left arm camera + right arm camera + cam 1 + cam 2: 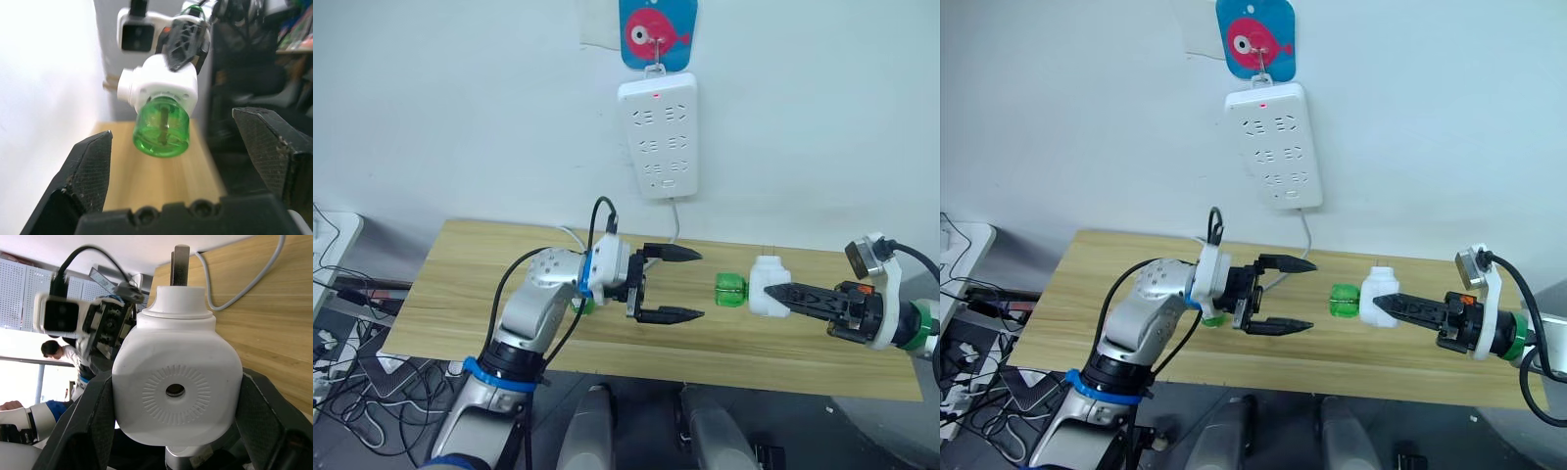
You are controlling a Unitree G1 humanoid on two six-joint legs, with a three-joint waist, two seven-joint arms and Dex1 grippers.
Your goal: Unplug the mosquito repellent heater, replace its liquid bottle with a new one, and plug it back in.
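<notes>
My right gripper [771,291] is shut on the white mosquito repellent heater [767,282], holding it above the table on the right. Its liquid bottle [730,290], green and translucent, sticks out of the heater sideways, towards my left gripper [701,284]. That gripper is open, its tips a short way from the bottle, with nothing between them. In the left wrist view the bottle [162,128] sits centred between the wide-apart fingers [90,166], farther out. The heater's prongs [181,264] are bare. A green bit of the new one [582,305] peeks from under my left wrist on the table.
The tall white power strip [657,137] hangs on the wall above the wooden table [460,284], its cord [674,217] trailing down behind. Cables lie on the floor at the left [342,372]. A person [51,350] is in the background of the right wrist view.
</notes>
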